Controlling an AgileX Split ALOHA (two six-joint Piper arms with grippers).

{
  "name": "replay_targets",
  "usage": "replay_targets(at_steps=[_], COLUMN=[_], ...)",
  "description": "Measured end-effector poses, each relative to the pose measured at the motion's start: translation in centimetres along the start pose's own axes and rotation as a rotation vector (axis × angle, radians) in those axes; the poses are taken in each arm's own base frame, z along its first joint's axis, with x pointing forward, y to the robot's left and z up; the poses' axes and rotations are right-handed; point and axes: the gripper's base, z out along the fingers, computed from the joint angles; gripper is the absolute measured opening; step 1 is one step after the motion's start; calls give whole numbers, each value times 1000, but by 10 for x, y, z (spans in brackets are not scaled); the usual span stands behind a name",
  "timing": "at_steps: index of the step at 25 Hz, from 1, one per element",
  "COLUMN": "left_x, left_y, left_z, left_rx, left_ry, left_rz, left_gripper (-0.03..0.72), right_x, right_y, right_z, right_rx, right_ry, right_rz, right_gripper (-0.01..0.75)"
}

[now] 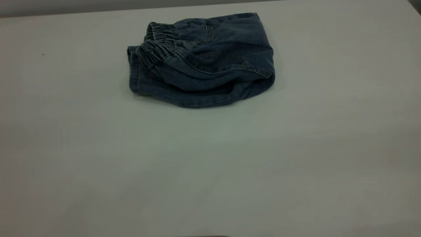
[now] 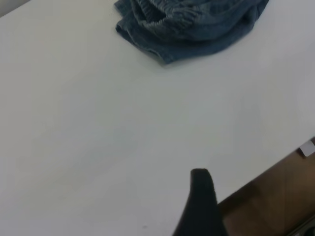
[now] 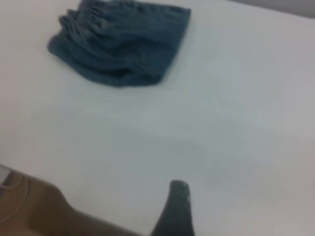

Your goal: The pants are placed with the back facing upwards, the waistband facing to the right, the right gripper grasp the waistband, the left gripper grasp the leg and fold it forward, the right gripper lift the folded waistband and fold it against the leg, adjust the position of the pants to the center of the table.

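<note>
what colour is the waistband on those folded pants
The waistband is dark blue gathered denim, like the rest of the pants; the exterior view shows it best.

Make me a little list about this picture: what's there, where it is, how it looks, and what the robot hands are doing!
thing: the pants, blue denim
shape: folded into a compact bundle, waistband lying on top at the exterior view's left side
place: on the table, in the far half, a bit left of the middle
left tool: one dark finger shows, over bare table near its edge, away from the pants
right tool: one dark finger shows, also clear of the pants
touching: neither tool touches the pants
task: folds look done
</note>
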Motion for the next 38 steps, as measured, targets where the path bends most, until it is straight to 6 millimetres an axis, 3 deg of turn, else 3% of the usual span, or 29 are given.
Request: replay_targets(at_steps=[8,18,38], left_x=[38,69,69], left_y=[-8,-22,-26], left_z=[16,45,48], left_rx=[42,148,191], left_ry=[47,174,148], left_rz=[-13,-21,24], left_gripper=[517,517,517], right_x=[37,43,43], right_y=[-9,-13,-13], right_z=[35,46,46], right_rx=[44,61,61], right_ry=[34,40,41], right_rz=[25,35,41], right_gripper=[586,586,586])
